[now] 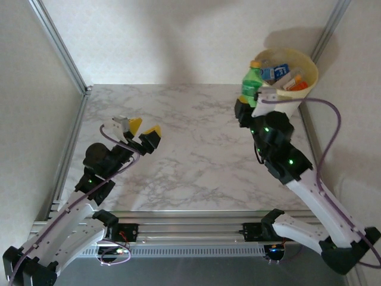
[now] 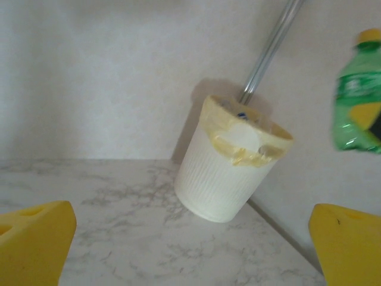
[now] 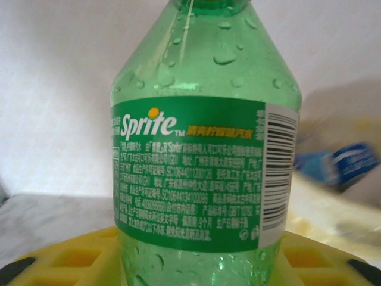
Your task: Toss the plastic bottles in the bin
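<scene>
Green bottle stands upright in the right claw, whose yellow pads clamp its lower body. It hangs high at the left rim of the bin; whether it is already over the opening I cannot tell. Inside lie other bottles with blue and orange labels. The left claw hovers wide open and empty over the tabletop, well apart. I judge 1 bottle is being delivered. The next move calls for carrying it past the rim, then releasing.
</scene>
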Tool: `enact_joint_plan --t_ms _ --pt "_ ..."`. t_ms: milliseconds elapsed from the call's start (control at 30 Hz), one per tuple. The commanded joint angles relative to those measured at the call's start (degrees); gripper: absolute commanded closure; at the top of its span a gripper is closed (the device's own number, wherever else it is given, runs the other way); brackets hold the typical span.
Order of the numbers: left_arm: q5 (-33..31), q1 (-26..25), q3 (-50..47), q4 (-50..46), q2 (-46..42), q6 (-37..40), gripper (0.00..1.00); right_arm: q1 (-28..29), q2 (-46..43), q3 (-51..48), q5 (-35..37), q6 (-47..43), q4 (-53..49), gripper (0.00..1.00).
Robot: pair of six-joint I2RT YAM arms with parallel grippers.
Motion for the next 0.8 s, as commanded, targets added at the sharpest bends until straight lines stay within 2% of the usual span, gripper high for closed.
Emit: enact_joint_plan --t_ms 0,233,333,400,500,567,633,700,767 --pt "-1.57 -0.47 -0.38 -2.86 -1.03 1.23 0.00 -2.20 -2.86 -3.91 6.63 -14.27 12.57 0.59" --pt "-1.27 -0.47 0.27 -3.42 -1.02 1.75 0.00 -15.31 3.09 4.04 0.71 -9.19 4.62 0.56" --pt "0.76 -0.47 0.90 -3.53 -0.65 2.02 0.00 -23.31 13.29 15.34 -5.16 -2.63 -7.96 0.55" --pt "1.36 -0.47 0.94 -3.29 -0.46 1.94 0.00 -27.69 22.41 25.93 -8.52 1.17 -17.80 0.50" --pt "2.18 -0.48 1.18 -2.76 0.14 1.67 0.00 -31.09 35.57 40.44 -10.49 4.07 -30.73 0.37" --pt "2.36 -0.50 1.53 -3.38 0.43 1.58 0.00 -31.67 40.96 46.75 -10.94 4.75 -36.34 0.27" --pt "2.52 -0.47 1.71 -3.74 0.48 1.67 0.00 -31.90 43.33 49.00 -11.12 5.51 -38.82 0.23" --pt "2.35 -0.47 1.72 -3.96 0.31 1.83 0.00 -31.89 42.21 47.01 -12.18 6.01 -37.56 0.16" --pt "2.17 -0.47 1.81 -4.21 0.43 2.06 0.00 -31.93 39.69 44.16 -12.61 6.42 -35.59 0.15"
